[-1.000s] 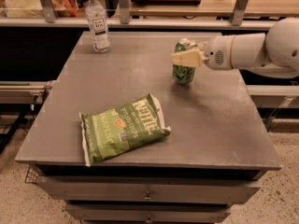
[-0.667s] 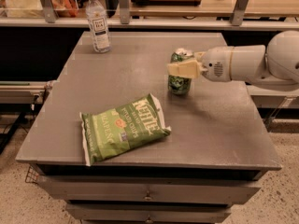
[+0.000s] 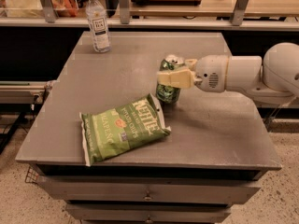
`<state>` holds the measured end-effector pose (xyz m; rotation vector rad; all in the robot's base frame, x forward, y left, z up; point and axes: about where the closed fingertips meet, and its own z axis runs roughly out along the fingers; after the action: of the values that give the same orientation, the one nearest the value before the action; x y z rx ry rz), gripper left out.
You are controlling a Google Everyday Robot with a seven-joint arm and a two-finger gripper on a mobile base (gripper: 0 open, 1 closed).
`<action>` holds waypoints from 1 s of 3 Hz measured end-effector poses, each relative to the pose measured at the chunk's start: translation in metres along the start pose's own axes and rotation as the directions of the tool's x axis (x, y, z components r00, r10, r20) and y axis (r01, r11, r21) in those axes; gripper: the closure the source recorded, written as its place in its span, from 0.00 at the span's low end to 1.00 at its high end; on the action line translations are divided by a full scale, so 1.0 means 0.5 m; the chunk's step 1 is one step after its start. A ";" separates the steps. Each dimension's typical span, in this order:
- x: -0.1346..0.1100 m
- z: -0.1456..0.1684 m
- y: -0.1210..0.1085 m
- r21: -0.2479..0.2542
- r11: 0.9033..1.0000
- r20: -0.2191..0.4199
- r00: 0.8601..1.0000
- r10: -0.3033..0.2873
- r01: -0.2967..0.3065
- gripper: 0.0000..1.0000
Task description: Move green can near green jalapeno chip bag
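Observation:
The green can (image 3: 167, 91) stands upright on the grey table (image 3: 219, 125), its silver top showing. My gripper (image 3: 174, 73) comes in from the right and is opening around the green can's upper half. The green jalapeno chip bag (image 3: 122, 127) lies flat near the table's front edge, with white "Kettle" lettering. The can is just behind the bag's upper right corner, a small gap apart from it.
A clear water bottle (image 3: 97, 22) stands at the table's far left corner. My white arm (image 3: 254, 73) stretches over the table's right side. Shelving with metal posts (image 3: 122, 3) runs behind the table. Drawers (image 3: 148, 195) sit below the front edge.
My gripper has moved left and toward the front with the green can in it, bringing the can from the table's right middle to just behind the chip bag.

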<state>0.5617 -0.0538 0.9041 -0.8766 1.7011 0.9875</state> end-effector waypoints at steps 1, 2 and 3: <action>0.010 0.009 0.031 -0.056 0.998 0.024 1.000 -0.007 0.008 0.58; 0.027 0.013 0.047 -0.092 0.996 0.039 0.999 -0.010 0.013 0.35; 0.037 0.014 0.053 -0.118 0.993 0.043 0.999 -0.016 0.021 0.12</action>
<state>0.5354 -0.0383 0.8909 -0.9410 1.6096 1.0956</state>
